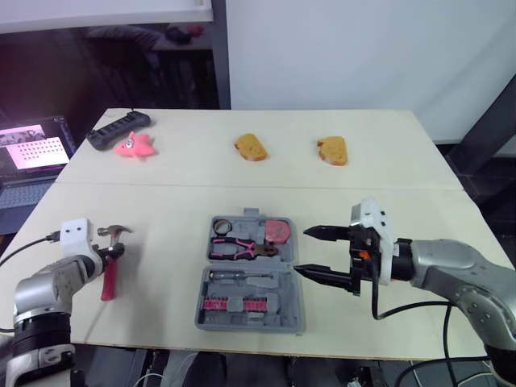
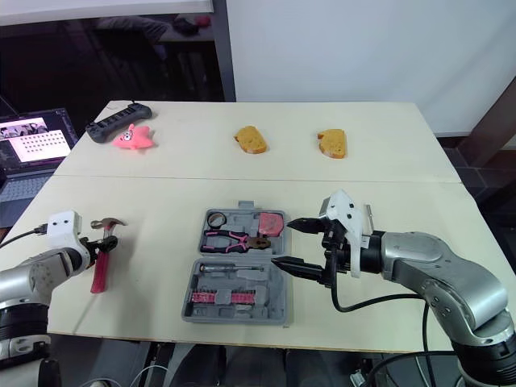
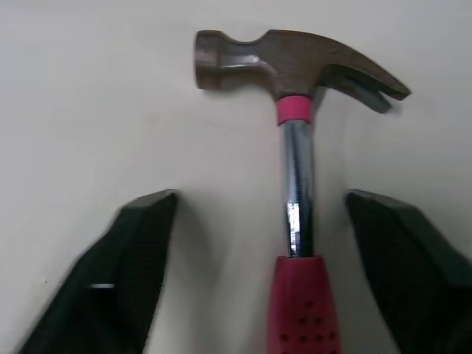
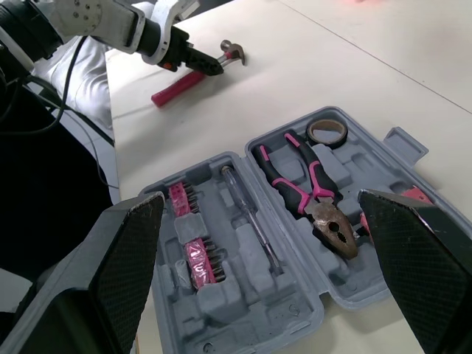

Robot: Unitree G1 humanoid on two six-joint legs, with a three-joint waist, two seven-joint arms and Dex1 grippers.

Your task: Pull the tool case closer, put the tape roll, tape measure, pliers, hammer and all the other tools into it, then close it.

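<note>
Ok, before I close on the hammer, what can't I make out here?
Hammer: handle end cut off by the left wrist view's edge; in the eye views the left pincer covers part of the handle.
Tape measure: in the right wrist view, mostly behind a finger of the right pincer.
Bits in the case: too small to count in any view.

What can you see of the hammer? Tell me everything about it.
The hammer has a dark, worn metal head with a flat face and a forked back, a pink collar, a shiny steel shaft and a pink-red dotted grip. It lies flat on the pale table, left of the open tool case, not yet packed. The left claw is open astride the shaft, its fingers clear of it on either side.
</note>
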